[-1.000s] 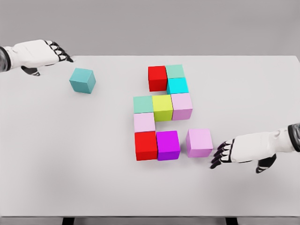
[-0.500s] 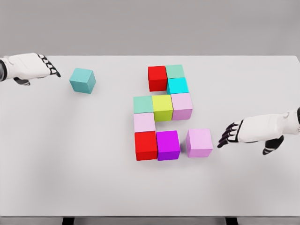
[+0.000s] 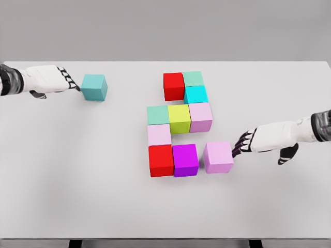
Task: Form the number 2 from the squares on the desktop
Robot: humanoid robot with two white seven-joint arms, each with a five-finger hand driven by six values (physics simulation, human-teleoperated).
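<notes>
Two open robot hands, wrists cropped: right (image 3: 247, 143) touches pink cube (image 3: 218, 157), left (image 3: 66, 80) touches teal cube (image 3: 94, 87).

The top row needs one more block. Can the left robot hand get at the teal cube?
Probably yes: the left robot hand has its fingertips at the teal cube, which stands alone with bare table around it.

A white worktop (image 3: 77, 170) carries eleven cubes. Nine sit packed together near the middle: a red cube (image 3: 174, 86) and a mint cube (image 3: 193, 78) at the far end, a red-and-magenta pair (image 3: 174, 160) at the near end. A lilac cube (image 3: 218, 157) lies just beside the magenta one. A teal cube (image 3: 94, 87) sits well apart, far left.
</notes>
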